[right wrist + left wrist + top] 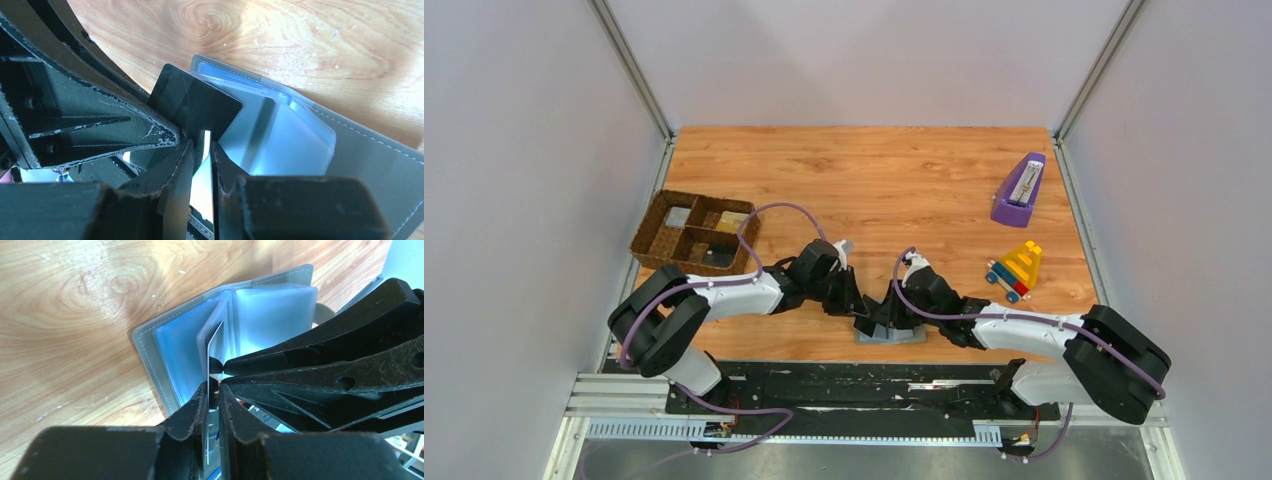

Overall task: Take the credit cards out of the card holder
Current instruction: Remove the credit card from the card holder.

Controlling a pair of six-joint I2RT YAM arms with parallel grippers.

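Two narrow-set jaws: left gripper [212, 388] closing around thin card [214, 345] edgewise, right gripper [202, 144] slightly open around a pale sheet [203, 172]. Stitched card holder [275, 310] splayed; woodgrain desk [75, 315] beyond its edges.

Brown woven divided tray [646, 236] at left edge of wooden table [874, 170]. Purple metronome [1019, 189] far right, lying on its side. Colourful wheeled block toy [1016, 270] near it, closer in. Plain grey walls around.
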